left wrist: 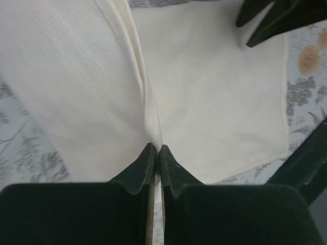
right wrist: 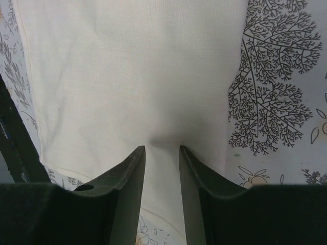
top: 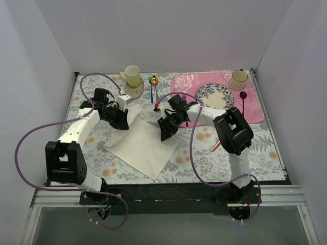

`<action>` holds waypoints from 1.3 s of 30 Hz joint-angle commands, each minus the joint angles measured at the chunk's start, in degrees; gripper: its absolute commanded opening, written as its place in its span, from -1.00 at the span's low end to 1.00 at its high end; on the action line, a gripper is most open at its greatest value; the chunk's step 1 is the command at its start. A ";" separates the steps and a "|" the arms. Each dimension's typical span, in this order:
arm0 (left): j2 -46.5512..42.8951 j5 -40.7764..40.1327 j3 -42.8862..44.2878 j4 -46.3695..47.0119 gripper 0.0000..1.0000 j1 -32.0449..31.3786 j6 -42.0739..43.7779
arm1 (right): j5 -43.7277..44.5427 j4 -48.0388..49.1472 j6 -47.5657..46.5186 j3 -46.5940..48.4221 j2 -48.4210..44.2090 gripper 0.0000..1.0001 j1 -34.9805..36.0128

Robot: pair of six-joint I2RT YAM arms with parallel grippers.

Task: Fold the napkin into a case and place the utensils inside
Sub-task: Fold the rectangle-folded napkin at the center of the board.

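My right arm (top: 232,130) hides most of the knife (top: 215,146); only a copper tip shows. The napkin (top: 140,145) lies on the bench (top: 265,148). My left end effector (left wrist: 156,148) is clenched on a raised fold at its far-left corner, and the right end effector (right wrist: 162,149) rests on its right side, jaws parted.

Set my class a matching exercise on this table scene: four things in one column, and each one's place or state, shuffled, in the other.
Things
1. left gripper
2. right gripper
3. yellow mug
4. patterned plate

Places or states
a. on the pink placemat
b. shut on a raised fold of the napkin
c. jaws apart over the flat cloth
d. on the round coaster

Pairs: 1-b, 2-c, 3-d, 4-a
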 commanded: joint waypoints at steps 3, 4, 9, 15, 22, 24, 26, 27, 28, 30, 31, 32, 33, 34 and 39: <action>-2.46 7.27 -4.11 0.96 -1.00 -8.33 -8.89 | -4.93 2.24 2.39 -0.49 -3.21 -0.18 -3.27; -2.29 8.15 -4.56 2.19 -1.00 -9.55 -10.90 | -5.46 2.24 2.56 -1.01 -3.65 -0.18 -3.80; -0.97 10.35 -5.79 3.69 -1.00 -12.02 -14.52 | -6.79 1.01 3.18 -1.81 -7.16 -0.18 -6.88; -1.32 15.36 -6.67 4.57 -1.00 -14.48 -16.72 | -5.91 -2.15 2.39 -4.62 -10.59 -0.18 -10.92; -1.23 18.78 -9.39 7.38 -1.00 -20.72 -21.46 | -4.59 -3.30 2.04 -6.56 -11.92 -0.18 -13.47; -0.88 19.23 -10.45 8.61 -1.00 -21.60 -24.52 | -4.24 -3.83 1.60 -6.64 -12.01 -0.18 -14.00; -0.62 19.76 -11.85 11.51 -1.00 -22.83 -26.82 | -4.15 -4.09 1.07 -6.65 -12.09 -0.18 -14.26; -0.01 19.76 -12.12 12.56 -1.00 -23.62 -29.09 | -4.15 -4.09 0.98 -6.73 -12.09 -0.19 -14.27; 0.35 19.93 -12.47 14.57 -1.00 -23.97 -30.42 | -4.15 -4.09 0.98 -6.73 -12.09 -0.18 -14.35; 1.66 19.32 -12.82 16.52 -1.00 -25.11 -32.27 | -4.33 -4.27 0.98 -6.65 -11.92 -0.18 -14.35; 1.93 19.23 -12.83 17.83 -1.00 -25.38 -33.50 | -4.33 -4.35 0.98 -6.47 -11.83 -0.18 -14.35; 2.28 19.14 -12.91 18.37 -1.00 -25.64 -33.86 | -4.33 -4.44 0.98 -6.38 -11.83 -0.18 -14.35; 2.80 19.23 -13.09 18.89 -1.00 -26.08 -34.12 | -4.41 -4.53 0.98 -6.29 -11.83 -0.18 -14.35; 3.16 19.49 -13.09 19.51 -1.00 -26.43 -34.04 | -4.41 -4.53 0.90 -6.29 -11.74 -0.18 -14.35; 3.52 22.05 -11.16 15.31 -0.09 -27.23 -28.95 | -4.94 -5.49 -0.33 -4.54 -11.65 -0.17 -14.35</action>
